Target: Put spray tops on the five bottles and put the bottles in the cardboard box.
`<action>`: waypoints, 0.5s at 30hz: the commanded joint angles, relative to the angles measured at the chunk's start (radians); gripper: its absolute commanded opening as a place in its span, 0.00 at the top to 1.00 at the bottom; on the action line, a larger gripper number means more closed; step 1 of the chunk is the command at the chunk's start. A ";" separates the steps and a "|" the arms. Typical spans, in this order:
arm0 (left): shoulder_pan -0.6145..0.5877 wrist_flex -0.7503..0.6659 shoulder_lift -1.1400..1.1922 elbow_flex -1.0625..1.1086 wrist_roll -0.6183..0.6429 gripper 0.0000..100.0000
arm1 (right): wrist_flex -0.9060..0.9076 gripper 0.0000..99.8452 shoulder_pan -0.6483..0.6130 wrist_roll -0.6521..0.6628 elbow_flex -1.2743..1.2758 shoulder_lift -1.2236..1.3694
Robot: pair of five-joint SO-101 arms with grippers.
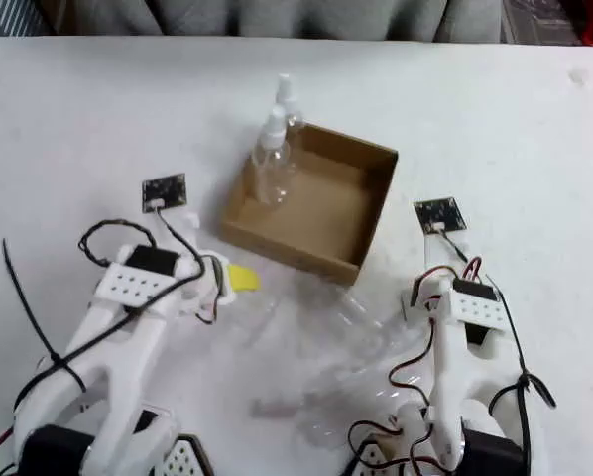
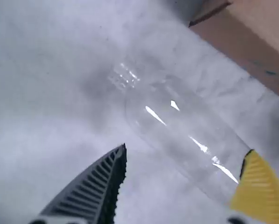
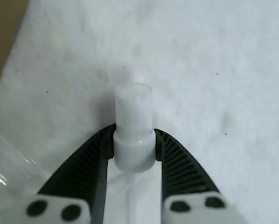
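Note:
My left gripper is open, its black finger and yellow finger on either side of a clear capless bottle lying on the table. My right gripper is shut on a white spray top, held just above the white table. The cardboard box sits mid-table. Two bottles with spray tops stand at its far left corner. More clear bottles lie between the left arm and the right arm.
The box's wall lies just beyond the bottle in the left wrist view, and a box corner shows in the right wrist view. Part of a clear bottle lies beside my right gripper. Grey fabric lines the table's far edge.

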 commanded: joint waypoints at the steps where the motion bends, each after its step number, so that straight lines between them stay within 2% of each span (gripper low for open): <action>1: 0.010 -0.061 0.041 -0.061 0.026 0.65 | -0.012 0.98 0.010 0.000 -0.040 0.002; 6: 0.008 -0.129 0.128 -0.075 0.023 0.65 | -0.012 0.98 0.010 0.000 -0.040 0.002; 15: 0.008 -0.104 0.229 -0.124 0.021 0.65 | -0.012 0.98 0.010 0.002 -0.040 0.002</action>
